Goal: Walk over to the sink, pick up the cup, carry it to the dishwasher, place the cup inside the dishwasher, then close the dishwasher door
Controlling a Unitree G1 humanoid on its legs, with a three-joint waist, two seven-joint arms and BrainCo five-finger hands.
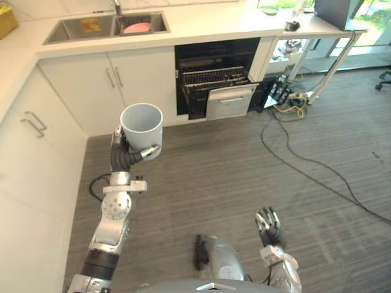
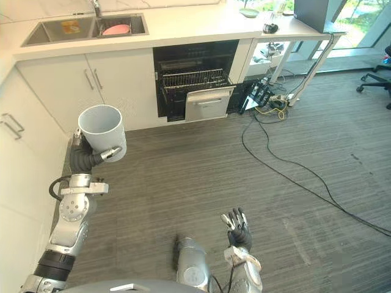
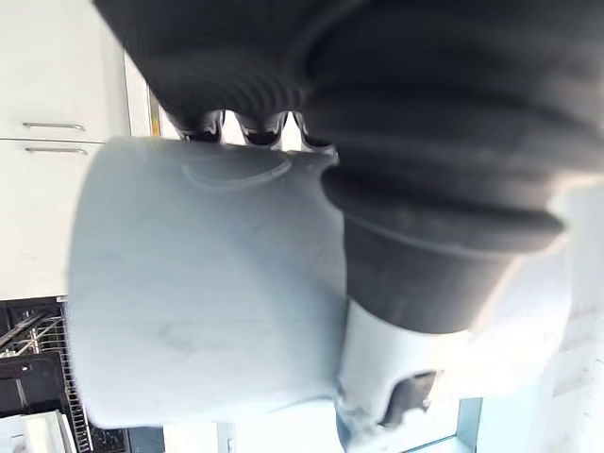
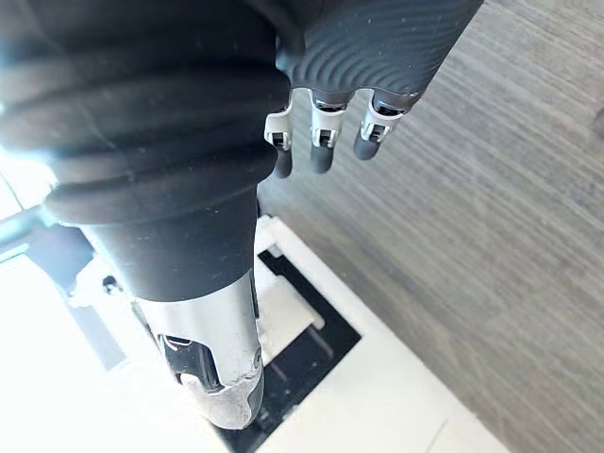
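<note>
Grip: the left robot hand [image 1: 130, 157] has fingers and thumb curled round the lower wall of the cup [image 1: 142, 125]. The cup is pale grey, upright with its mouth up, and carried in the air above the floor [image 1: 201, 177]. The left wrist view confirms the wrap, with fingertips over the far side of the wall. The right robot hand [image 1: 269, 223] hangs low and well to the right of the cup, fingers relaxed and holding nothing.

Step in hand, as judged: carrying the cup to the dishwasher. Recommendation: keep the cup level and the hold low on its wall. Approach square to the opening, so that the cup can be lowered into the rack without clipping its front rail.

The dishwasher [image 1: 214, 58] lies ahead and to the right of the holding hand, well apart from it. Its door [image 1: 230, 101] is dropped open, and the wire rack [image 1: 214, 78] is drawn out above it.

Surroundings: white cabinets [image 1: 36, 140] stand close on the left of the holding hand. The sink [image 1: 79, 27] is set in the surface [image 1: 208, 21] further ahead, with a pink dish [image 1: 137, 27] in its right basin.

Obstructions: power strips with tangled leads [image 1: 287, 94] lie on the floor just right of the open door. The projecting door itself is a shin-level hazard on approach.
</note>
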